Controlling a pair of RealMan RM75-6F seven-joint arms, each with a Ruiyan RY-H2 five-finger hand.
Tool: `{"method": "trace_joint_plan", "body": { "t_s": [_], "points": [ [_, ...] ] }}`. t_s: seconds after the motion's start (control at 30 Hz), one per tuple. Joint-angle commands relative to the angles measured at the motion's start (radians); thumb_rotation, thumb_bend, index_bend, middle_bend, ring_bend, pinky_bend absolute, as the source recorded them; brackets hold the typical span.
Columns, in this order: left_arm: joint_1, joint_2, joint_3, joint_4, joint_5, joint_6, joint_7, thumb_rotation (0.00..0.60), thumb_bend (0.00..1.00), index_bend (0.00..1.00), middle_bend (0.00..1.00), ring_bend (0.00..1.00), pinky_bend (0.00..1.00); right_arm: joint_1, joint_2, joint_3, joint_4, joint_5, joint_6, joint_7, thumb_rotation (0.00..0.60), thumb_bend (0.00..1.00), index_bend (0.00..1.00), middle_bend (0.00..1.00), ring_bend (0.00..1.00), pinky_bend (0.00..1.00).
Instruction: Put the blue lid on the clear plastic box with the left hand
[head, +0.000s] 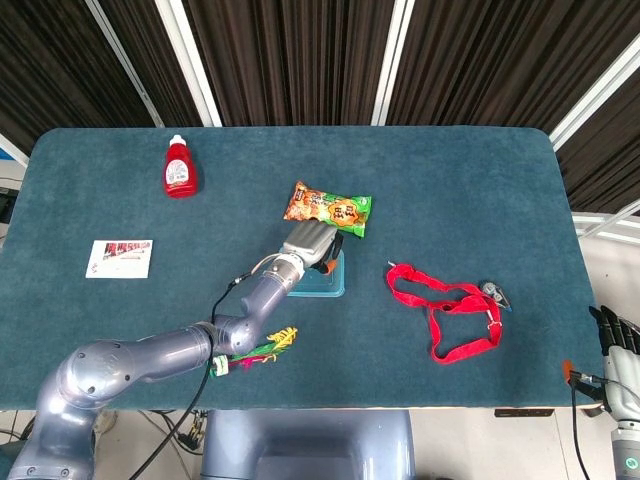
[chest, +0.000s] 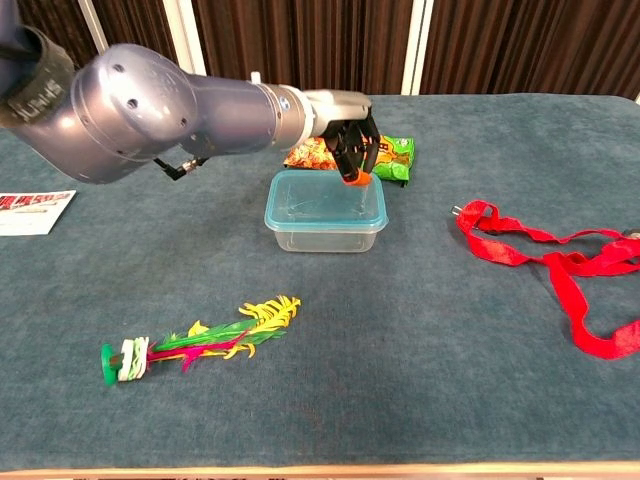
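Dark curtains with white rails stand behind the teal surface (head: 480, 180). Near its middle sits the box (chest: 325, 222), and the blue lid (chest: 322, 201) lies flat on top of it. The chest view shows the clear walls under the lid; in the head view the left robot hand (head: 308, 243) covers most of the lid and the walls cannot be seen. This robot hand hangs over the far edge of the lid, fingers curled downward and holding nothing; the chest view shows an orange fingertip (chest: 353, 181) at the lid's back rim, but whether it touches I cannot tell. Just behind the box lies a snack bag (head: 327, 209). A feather toy (chest: 200, 340) lies near the front edge, a red strap (head: 445, 312) to the right. Only the head view shows a red bottle (head: 179, 167) at far left and the right robot hand (head: 613, 340) beyond the surface's corner, its fingers too small to judge. A card (head: 119, 258) lies at left.
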Motion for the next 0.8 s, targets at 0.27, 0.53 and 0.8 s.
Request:
{"method": "trace_joint_plan", "body": {
  "t_s": [0.27,0.53,0.8],
  "points": [
    [0.053,0.216,0.014,-0.384,0.037,0.119,0.070,0.600,0.51,0.66,0.64,0.27,0.19,0.002,-0.004,0.000,0.002,0.001,0.000,-0.008,0.600,0.39,0.08,0.04,0.02,0.00],
    [0.043,0.314,0.048,-0.599,-0.102,0.125,0.096,0.600,0.51,0.67,0.64,0.27,0.15,0.001,-0.004,0.000,0.000,0.002,0.003,-0.012,0.600,0.39,0.08,0.04,0.02,0.00],
    [0.019,0.261,0.102,-0.573,-0.132,0.196,0.156,0.600,0.51,0.67,0.65,0.27,0.11,0.002,-0.002,0.001,-0.001,0.008,-0.003,-0.009,0.600,0.39,0.08,0.04,0.02,0.00]
  ]
}}
